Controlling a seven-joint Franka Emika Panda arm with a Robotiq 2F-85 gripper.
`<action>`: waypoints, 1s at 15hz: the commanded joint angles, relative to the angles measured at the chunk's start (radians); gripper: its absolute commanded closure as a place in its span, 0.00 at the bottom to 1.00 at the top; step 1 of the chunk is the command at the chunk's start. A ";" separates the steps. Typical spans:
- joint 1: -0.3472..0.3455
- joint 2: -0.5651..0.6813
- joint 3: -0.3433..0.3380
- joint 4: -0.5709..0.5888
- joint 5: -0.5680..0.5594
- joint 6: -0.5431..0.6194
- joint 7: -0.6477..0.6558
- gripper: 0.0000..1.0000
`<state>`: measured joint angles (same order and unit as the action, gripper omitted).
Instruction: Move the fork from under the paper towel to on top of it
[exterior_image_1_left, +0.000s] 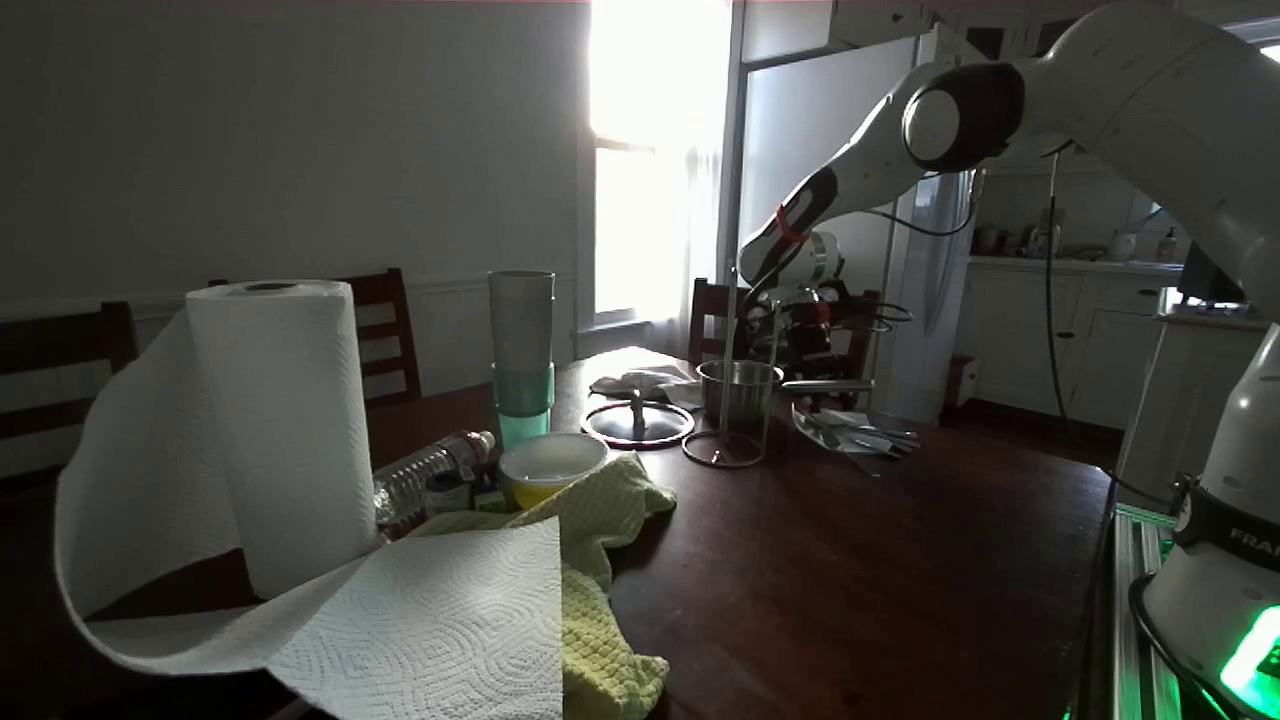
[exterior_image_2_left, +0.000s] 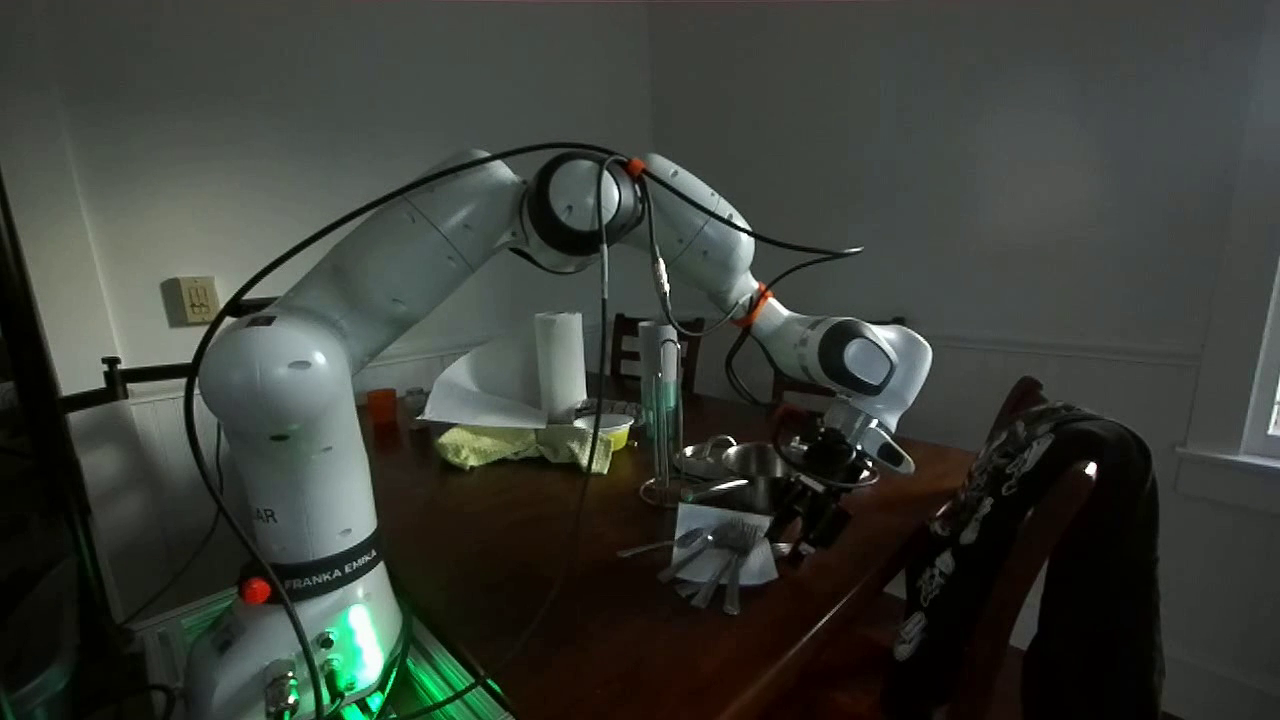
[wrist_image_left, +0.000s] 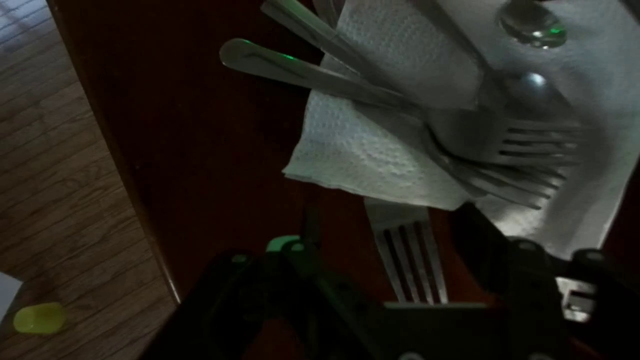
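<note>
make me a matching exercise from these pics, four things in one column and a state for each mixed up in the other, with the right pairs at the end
1. fork lowest in the wrist view
2. paper towel sheet
3. paper towel roll
4. pot lid

A. has several pieces of cutlery lying on it
B. lying flat, knob up
C. partly covered, tines seen between the open jaws
D. standing upright, partly unrolled

Pairs: 1-C, 2-A, 3-D, 4-B

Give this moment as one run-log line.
gripper: open | fork: tines between jaws in wrist view, poking from under paper towel | other cutlery: atop paper towel | grasp: none
</note>
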<state>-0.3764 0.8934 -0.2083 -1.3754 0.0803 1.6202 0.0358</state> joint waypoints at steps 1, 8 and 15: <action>-0.023 0.039 0.014 0.065 0.020 -0.046 -0.014 0.37; -0.025 0.060 0.019 0.102 0.021 -0.068 -0.019 0.57; -0.032 0.078 0.022 0.139 0.023 -0.092 -0.029 0.90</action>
<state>-0.3784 0.9379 -0.2014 -1.2945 0.0810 1.5566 0.0265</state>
